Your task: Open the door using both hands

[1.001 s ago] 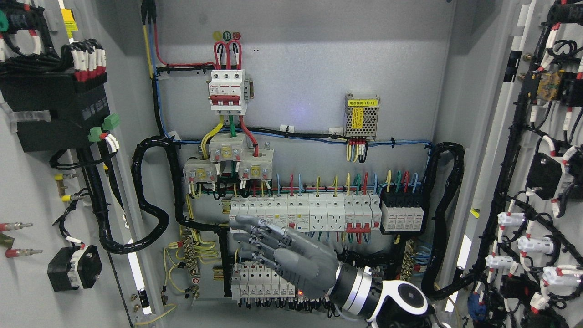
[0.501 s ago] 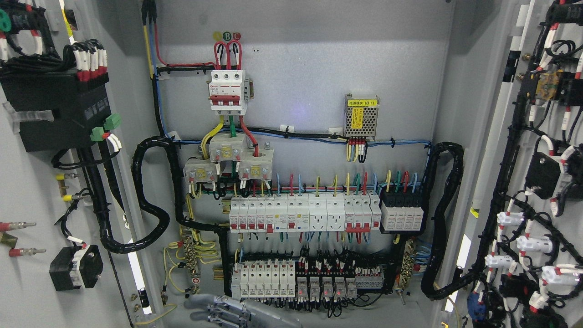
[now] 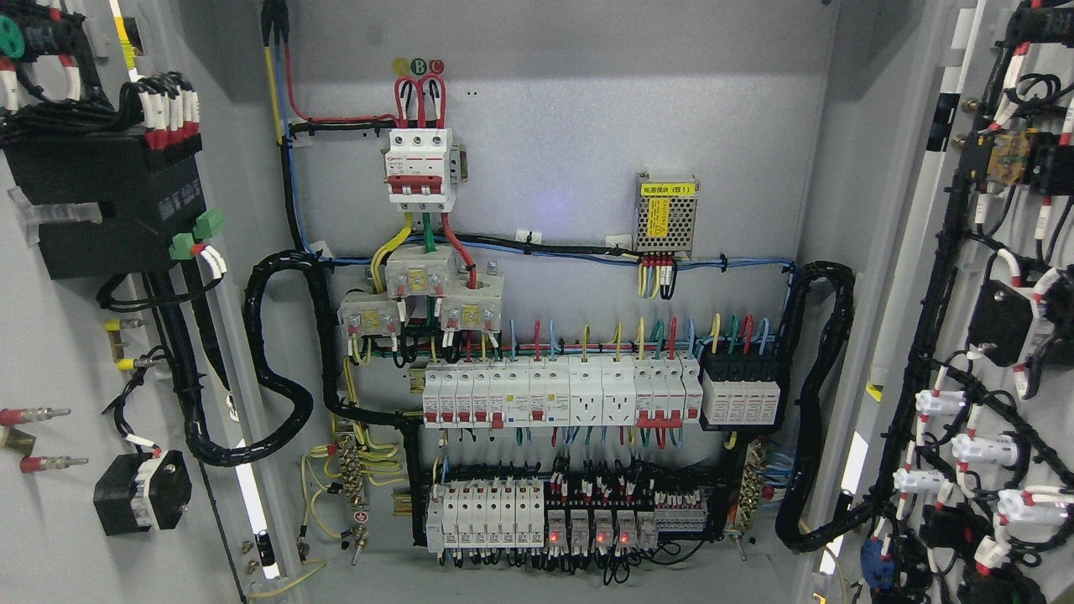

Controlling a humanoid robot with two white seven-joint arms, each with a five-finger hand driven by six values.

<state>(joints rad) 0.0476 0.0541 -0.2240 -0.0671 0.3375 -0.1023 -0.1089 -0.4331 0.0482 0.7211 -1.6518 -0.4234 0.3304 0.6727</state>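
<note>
Both doors of the grey electrical cabinet stand swung wide. The left door [image 3: 50,352] fills the picture's left edge, its inner face carrying a black module and wired parts. The right door [image 3: 998,335] fills the right edge, with black cable looms and white connectors on it. Between them the cabinet's back panel [image 3: 587,126] lies fully exposed. Neither of my hands nor any arm shows in the head view.
On the back panel sit a red-and-white main breaker [image 3: 419,168], a small metal power supply [image 3: 667,214], a row of white breakers [image 3: 554,394] and a lower row of relays with red lights [image 3: 579,520]. Thick black conduit [image 3: 277,369] loops at both sides.
A second ago my right hand was spread in front of the breaker rows. It sank to the bottom edge half a second ago and is now out of the picture.
</note>
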